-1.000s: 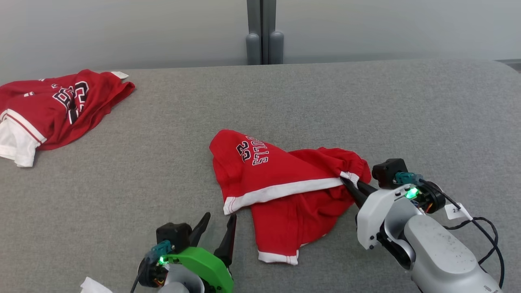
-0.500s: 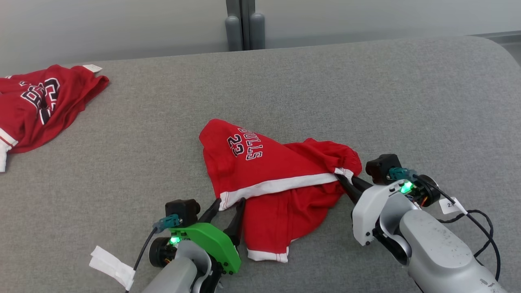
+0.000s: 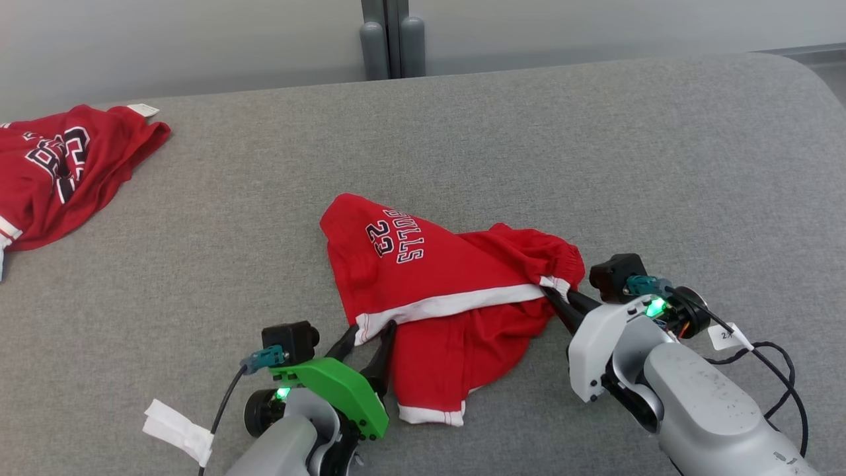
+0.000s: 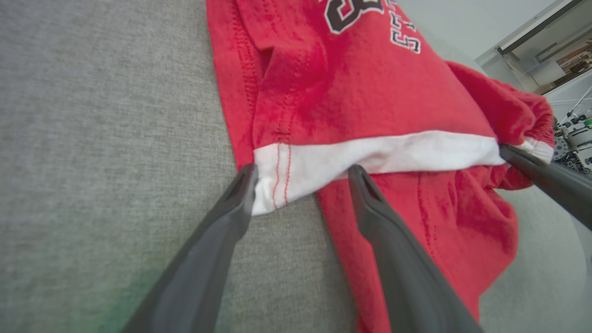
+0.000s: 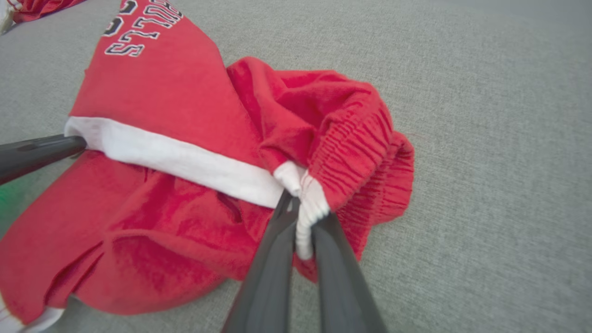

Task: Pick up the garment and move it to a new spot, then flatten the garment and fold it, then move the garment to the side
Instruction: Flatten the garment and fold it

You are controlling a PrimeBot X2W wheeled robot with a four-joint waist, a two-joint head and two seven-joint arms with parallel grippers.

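The garment [image 3: 436, 284] is a pair of red shorts with white trim and "BULLS 23" lettering, lying crumpled mid-table. My right gripper [image 3: 554, 297] is shut on the white hem corner beside the elastic waistband [image 5: 356, 148]; the white cloth is pinched between its fingers [image 5: 296, 231]. My left gripper [image 3: 370, 332] stands open at the other end of the white hem, one finger on each side of that corner [image 4: 277, 180]. The hem [image 4: 384, 152] runs slack between the two grippers. In the right wrist view a finger [image 5: 41, 150] of the left gripper comes in from the left.
A second red garment [image 3: 59, 165] lies crumpled at the far left of the grey fabric table [image 3: 595, 152]. A grey post [image 3: 390, 39] stands behind the table's far edge. A white tag [image 3: 175, 430] hangs off my left arm.
My left gripper has moved forward to the near corner of the white hem and now straddles it. The head camera has shifted right. My right gripper keeps its hold.
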